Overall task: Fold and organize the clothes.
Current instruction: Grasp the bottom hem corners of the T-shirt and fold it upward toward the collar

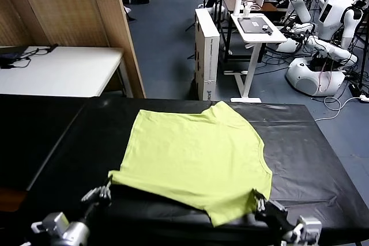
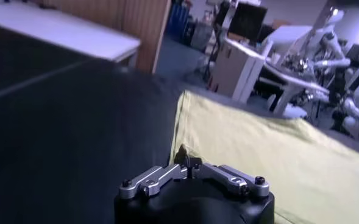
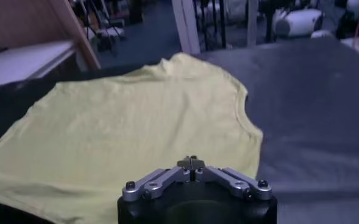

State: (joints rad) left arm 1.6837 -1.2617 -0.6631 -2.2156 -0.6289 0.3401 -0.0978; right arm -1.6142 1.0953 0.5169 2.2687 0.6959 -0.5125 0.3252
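So we're looking at the lime T-shirt (image 1: 193,156) lying spread out in the middle of the black table (image 1: 305,142) with its near edge lifted, plain side up. Our left gripper (image 1: 105,190) is sitting at the near left corner of the shirt, fingers pressed together and pinching that corner. Our right gripper (image 1: 258,201) is doing the same at the near right corner, fingertips closed tight, pinching the fabric edge there.

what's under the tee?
The yellow-green T-shirt lies spread on the black table. Left pincer and right pincer hold its near edge up; anything beneath is covered.
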